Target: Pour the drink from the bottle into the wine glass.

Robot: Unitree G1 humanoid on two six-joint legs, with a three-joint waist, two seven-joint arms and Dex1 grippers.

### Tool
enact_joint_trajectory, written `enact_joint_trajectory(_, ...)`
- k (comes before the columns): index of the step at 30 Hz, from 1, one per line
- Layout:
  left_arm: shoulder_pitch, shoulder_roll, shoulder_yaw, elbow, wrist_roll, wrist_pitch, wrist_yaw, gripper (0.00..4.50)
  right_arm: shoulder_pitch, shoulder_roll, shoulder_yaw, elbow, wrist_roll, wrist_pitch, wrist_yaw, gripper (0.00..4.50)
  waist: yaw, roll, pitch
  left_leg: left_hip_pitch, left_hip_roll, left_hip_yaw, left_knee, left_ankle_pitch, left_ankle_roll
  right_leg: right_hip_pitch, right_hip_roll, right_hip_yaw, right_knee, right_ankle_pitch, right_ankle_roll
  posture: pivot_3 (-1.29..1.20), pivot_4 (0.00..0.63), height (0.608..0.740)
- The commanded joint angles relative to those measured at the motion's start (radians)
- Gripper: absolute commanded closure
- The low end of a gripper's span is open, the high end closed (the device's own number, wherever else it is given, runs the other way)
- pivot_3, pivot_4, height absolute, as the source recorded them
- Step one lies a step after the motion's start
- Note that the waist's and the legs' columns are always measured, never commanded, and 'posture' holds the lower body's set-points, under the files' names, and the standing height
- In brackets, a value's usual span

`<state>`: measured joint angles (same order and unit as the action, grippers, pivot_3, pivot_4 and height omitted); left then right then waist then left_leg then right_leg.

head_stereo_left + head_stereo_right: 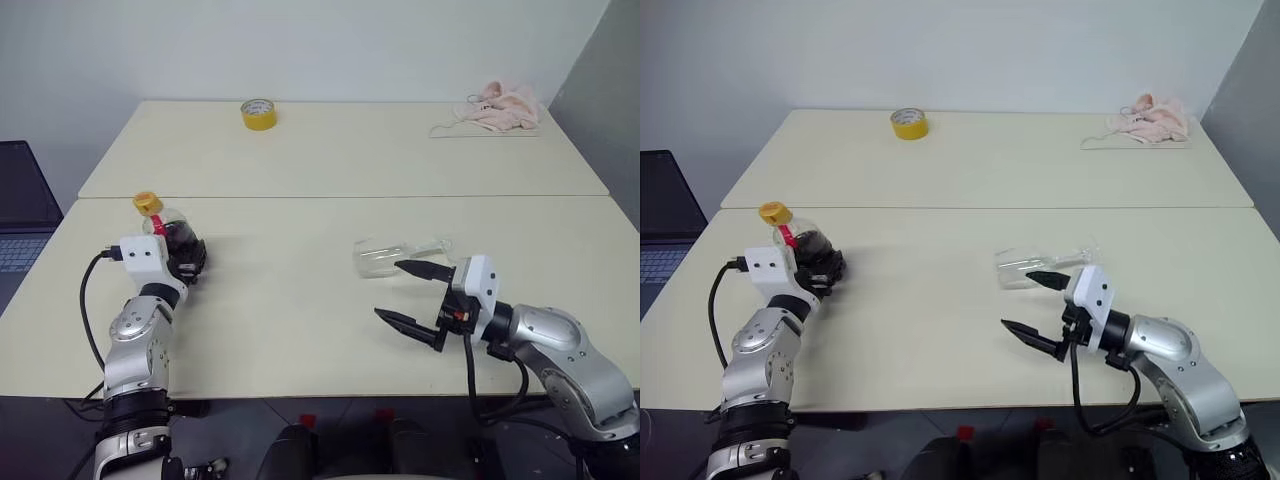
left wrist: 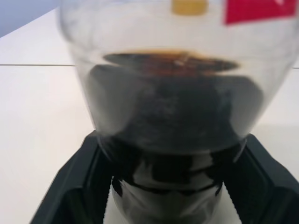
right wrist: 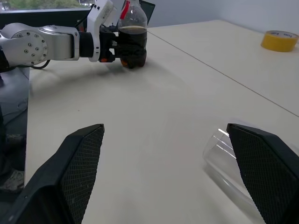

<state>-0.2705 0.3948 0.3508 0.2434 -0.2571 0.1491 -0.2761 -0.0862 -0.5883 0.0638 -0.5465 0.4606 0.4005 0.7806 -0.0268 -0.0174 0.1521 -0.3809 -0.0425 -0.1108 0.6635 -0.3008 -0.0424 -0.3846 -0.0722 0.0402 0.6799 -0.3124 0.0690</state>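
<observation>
The bottle (image 1: 172, 232) stands on the table near its left edge, with a yellow cap (image 1: 148, 203) and a red neck label. The drink (image 2: 173, 98) fills its lower body, dark and almost black. My left gripper (image 1: 186, 256) is shut on the bottle's round base, one finger (image 2: 81, 172) on each side. The wine glass (image 1: 392, 254) lies on its side right of the table's middle. My right gripper (image 1: 389, 289) hovers just in front of it, wide open and apart from it, with the glass's bowl (image 3: 224, 154) beyond the far finger, which partly covers it in my right wrist view.
A yellow tape roll (image 1: 259, 114) and a pink cloth (image 1: 500, 108) lie on the far table (image 1: 350, 160). A laptop (image 1: 20, 210) sits off the left edge. A black cable (image 1: 90, 310) loops beside my left arm.
</observation>
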Motion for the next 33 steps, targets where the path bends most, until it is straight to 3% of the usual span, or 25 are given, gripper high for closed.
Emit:
enact_joint_trajectory(1, -0.008, 0.018, -0.007, -0.024, -0.009, -0.016, -0.032, 1.98, -0.016, -0.001, 0.003, -0.044, 0.004, 0.004, -0.008, 0.0, 0.001, 0.0, 0.0, 0.0, 0.0, 0.0, 0.0, 0.0, 0.0, 0.0, 0.0, 0.0, 0.0, 0.0, 0.0, 0.0, 0.15, 0.74)
enact_joint_trajectory(9, 0.021, 0.032, -0.05, -0.169, -0.062, 0.068, -0.138, 2.27, -0.036, -0.008, -0.021, -0.062, 0.028, 0.036, -0.016, 0.0, 0.001, -0.001, 0.0, 0.0, 0.0, 0.0, 0.0, 0.0, 0.0, 0.0, 0.0, 0.0, 0.0, 0.0, 0.0, 0.0, 0.15, 0.74)
enact_joint_trajectory(16, 0.032, 0.003, -0.153, -0.331, -0.022, 0.151, -0.109, 2.29, -0.14, 0.013, -0.083, -0.103, 0.148, 0.173, -0.1, 0.0, -0.001, -0.001, 0.001, -0.001, 0.0, 0.0, 0.0, 0.0, 0.0, -0.001, 0.0, 0.0, 0.0, 0.0, 0.0, 0.0, 0.15, 0.74)
enact_joint_trajectory(24, 0.068, -0.059, -0.229, -0.398, 0.013, 0.139, -0.078, 2.29, -0.276, 0.044, -0.079, -0.104, 0.197, 0.306, -0.226, 0.0, -0.002, -0.002, 0.001, -0.002, 0.0, 0.0, 0.0, 0.0, 0.0, -0.001, 0.0, 0.0, 0.0, 0.0, 0.0, 0.0, 0.15, 0.74)
enact_joint_trajectory(33, 0.069, -0.114, -0.207, -0.367, -0.015, 0.113, -0.061, 2.29, -0.355, 0.087, -0.038, -0.061, 0.175, 0.326, -0.267, 0.0, -0.002, -0.002, 0.001, -0.002, 0.0, 0.0, 0.0, 0.0, 0.0, -0.002, 0.0, 0.0, 0.0, 0.0, 0.0, 0.0, 0.15, 0.74)
